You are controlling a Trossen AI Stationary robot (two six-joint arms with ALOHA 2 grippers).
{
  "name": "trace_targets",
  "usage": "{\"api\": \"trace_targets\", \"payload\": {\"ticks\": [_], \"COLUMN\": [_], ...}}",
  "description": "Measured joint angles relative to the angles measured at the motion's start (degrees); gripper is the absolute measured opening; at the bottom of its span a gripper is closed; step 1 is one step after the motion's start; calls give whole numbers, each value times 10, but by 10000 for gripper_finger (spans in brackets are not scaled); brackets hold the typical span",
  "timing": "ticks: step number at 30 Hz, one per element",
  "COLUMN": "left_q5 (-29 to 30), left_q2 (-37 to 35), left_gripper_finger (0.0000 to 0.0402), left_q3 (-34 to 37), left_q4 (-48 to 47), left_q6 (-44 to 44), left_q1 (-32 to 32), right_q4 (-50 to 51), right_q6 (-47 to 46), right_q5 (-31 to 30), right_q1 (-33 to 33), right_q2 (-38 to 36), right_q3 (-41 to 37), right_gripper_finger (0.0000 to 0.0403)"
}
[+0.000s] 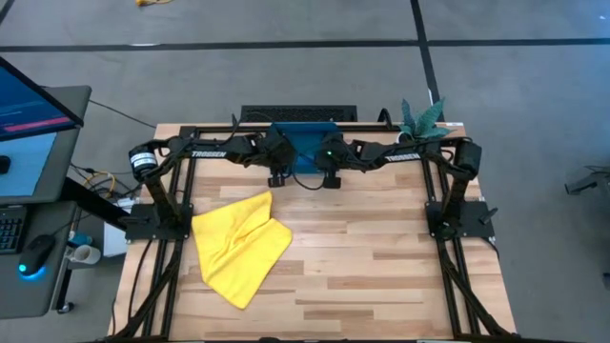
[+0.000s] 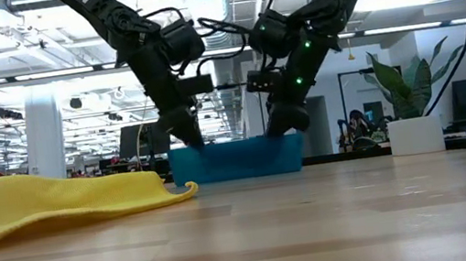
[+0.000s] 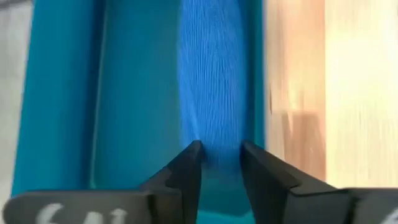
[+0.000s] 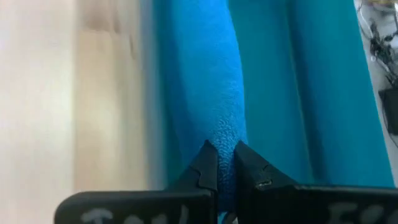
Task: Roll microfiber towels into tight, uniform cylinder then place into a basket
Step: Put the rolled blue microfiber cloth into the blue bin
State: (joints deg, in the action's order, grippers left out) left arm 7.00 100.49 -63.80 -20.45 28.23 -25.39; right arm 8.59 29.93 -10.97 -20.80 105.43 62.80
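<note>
The blue towel [image 4: 202, 81], rolled into a cylinder, lies in the teal basket [image 1: 305, 136] at the table's far middle, along the basket's near wall. My right gripper [image 4: 225, 154] is shut on one end of the roll. At the roll's [image 3: 211, 93] other end, my left gripper [image 3: 222, 155] is open, one fingertip on either side of that end. The yellow towel [image 1: 238, 243] lies crumpled and unrolled on the table at the left, away from both grippers. My left gripper is open around the roll's end [image 3: 214, 149]; I cannot tell whether its fingertips touch the cloth. My right gripper pinches the roll's end [image 4: 224, 134] between its two fingertips, slanting down from above and lying along the roll. The roll rests in the basket.
A small white pot with a green plant [image 1: 419, 119] stands at the far right, well to the right of the basket. Bare wooden table [image 1: 381, 257] spreads out near and to the right of the yellow towel. Both arms [image 2: 293, 38] reach down over the basket [image 2: 237, 160].
</note>
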Motion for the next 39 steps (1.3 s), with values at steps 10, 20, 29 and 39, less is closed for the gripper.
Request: {"api": "trace_targets", "payload": {"ticks": [10,20,29,39], "left_q5": [13,14,34,53], "left_q2": [0,-40,-125,-151], "left_gripper_finger": [166,144,132,132], "left_q3": [-40,-64,-65,-65], "left_q4": [1,-45,-91,-99], "left_q6": [6,13,-24,-35], "left_q1": [1,1,1,1], "right_q4": [8,19,26,46], "right_q6": [-5,-3,17,23], "right_q5": [5,49,49,49], "right_q1": [-6,-2,-2,6], "right_q2": [0,0,0,-6], "right_q3": [0,0,0,0], "right_gripper_finger": [33,38,96,199]}}
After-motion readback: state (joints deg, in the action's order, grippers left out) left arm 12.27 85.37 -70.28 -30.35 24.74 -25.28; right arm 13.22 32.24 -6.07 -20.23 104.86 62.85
